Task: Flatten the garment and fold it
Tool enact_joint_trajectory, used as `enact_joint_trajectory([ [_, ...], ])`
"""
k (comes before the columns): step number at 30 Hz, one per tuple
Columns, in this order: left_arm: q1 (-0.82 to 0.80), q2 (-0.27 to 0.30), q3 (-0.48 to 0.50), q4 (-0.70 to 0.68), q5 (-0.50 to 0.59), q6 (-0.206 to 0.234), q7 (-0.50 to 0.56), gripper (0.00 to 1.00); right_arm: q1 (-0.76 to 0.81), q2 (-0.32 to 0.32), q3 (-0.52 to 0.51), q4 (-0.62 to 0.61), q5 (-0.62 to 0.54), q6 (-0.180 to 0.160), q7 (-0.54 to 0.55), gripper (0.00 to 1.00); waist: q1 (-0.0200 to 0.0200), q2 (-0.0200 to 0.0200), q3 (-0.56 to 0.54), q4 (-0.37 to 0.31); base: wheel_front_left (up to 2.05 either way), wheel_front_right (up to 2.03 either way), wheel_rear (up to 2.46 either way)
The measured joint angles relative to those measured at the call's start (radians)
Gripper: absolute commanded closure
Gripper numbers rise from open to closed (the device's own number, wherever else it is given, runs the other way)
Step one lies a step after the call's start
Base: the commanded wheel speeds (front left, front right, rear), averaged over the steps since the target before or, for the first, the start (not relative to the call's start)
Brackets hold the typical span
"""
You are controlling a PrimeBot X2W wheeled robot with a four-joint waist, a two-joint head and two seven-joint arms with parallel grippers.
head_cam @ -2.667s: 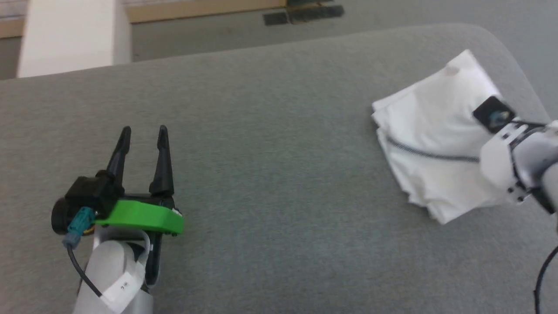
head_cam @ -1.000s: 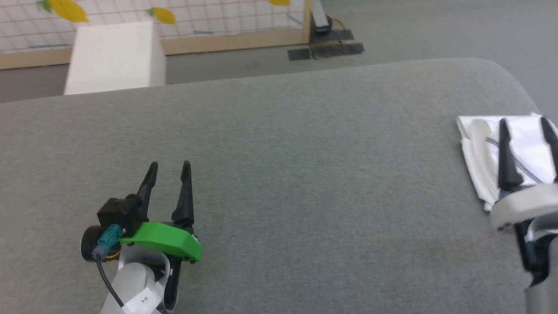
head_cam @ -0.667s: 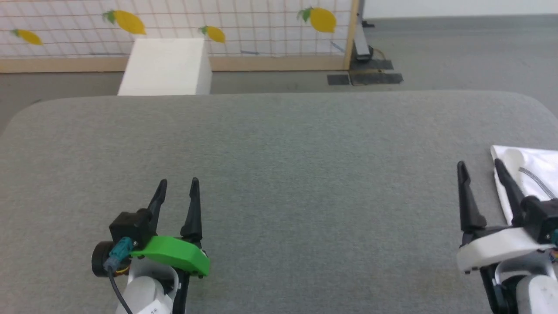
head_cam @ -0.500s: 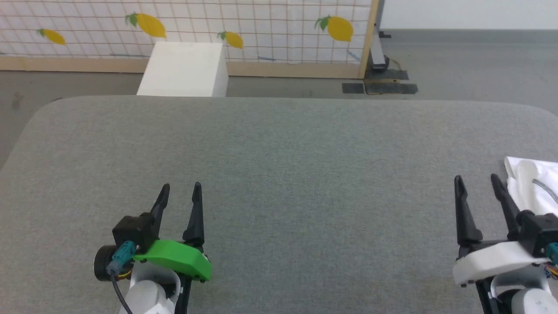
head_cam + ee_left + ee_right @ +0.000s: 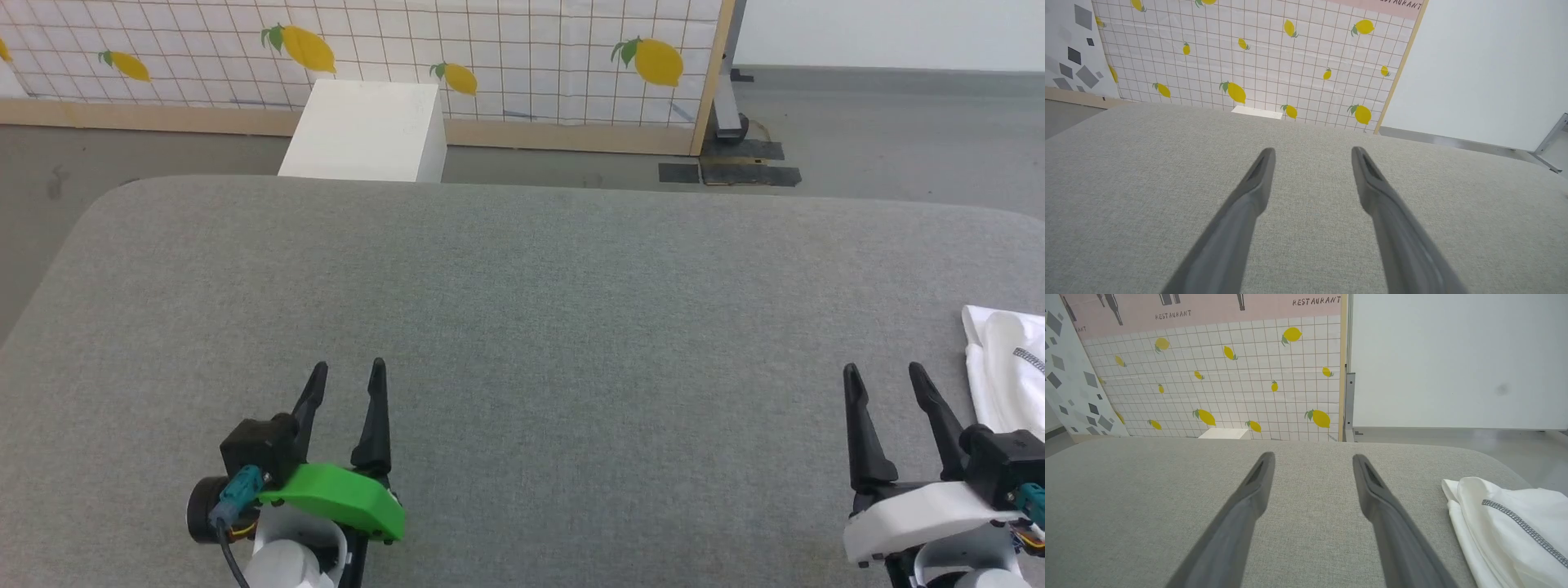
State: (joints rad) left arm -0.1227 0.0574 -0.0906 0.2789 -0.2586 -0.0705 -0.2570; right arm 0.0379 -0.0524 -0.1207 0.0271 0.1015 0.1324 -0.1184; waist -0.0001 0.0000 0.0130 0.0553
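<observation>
Overhead, from the head view, a grey cloth-covered tabletop (image 5: 571, 327) spreads wide, with a white box (image 5: 363, 131) standing on the floor just past its far edge. Behind the box runs a tiled screen printed with lemons (image 5: 490, 57). The left claw (image 5: 349, 366) hangs low over the tabletop, nearer the camera than the box and roughly in line with it, its two dark fingers spread and holding nothing. The right claw (image 5: 882, 369) sits far to the right of the box, equally near, fingers likewise spread and empty. The shirt (image 5: 1008, 384), white and folded into a bundle, lies on the tabletop further right of the box than the right claw, just beside that claw and partly cut off by the picture's edge.

Next, the left wrist view looks along the left claw (image 5: 1312, 152): fingers parted over bare grey cloth, the box (image 5: 1256, 112) showing as a pale strip beyond the tabletop's far edge.

Finally, the right wrist view shows the right claw (image 5: 1312, 456) parted and apart from the shirt (image 5: 1506, 526), which rests well right of the box (image 5: 1224, 433), with a line of dark zigzag stitching (image 5: 1523, 526) across its top layer.
</observation>
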Motion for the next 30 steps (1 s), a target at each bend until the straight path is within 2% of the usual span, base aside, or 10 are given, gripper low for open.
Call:
enact_joint_trajectory([
  [2, 0.000, 0.000, -0.003, 0.003, 0.000, 0.001, 0.000, 0.00, 0.000, 0.000, 0.001, 0.006, 0.006, 0.000, -0.004, 0.00, 0.0000, 0.0000, 0.001, 0.001, 0.00, 0.00, 0.00],
  [3, 0.000, -0.001, -0.004, 0.003, 0.000, 0.001, 0.000, 1.00, 0.000, 0.000, 0.001, 0.006, 0.005, 0.000, -0.004, 1.00, 0.0000, 0.0000, 0.001, 0.001, 0.00, 0.00, 0.00],
  [30, 0.000, 0.000, 0.007, -0.028, 0.026, 0.002, 0.029, 1.00, 0.000, 0.000, 0.013, 0.004, 0.001, 0.000, 0.009, 1.00, 0.0000, 0.0000, -0.001, -0.006, 0.00, 0.00, 0.00],
])
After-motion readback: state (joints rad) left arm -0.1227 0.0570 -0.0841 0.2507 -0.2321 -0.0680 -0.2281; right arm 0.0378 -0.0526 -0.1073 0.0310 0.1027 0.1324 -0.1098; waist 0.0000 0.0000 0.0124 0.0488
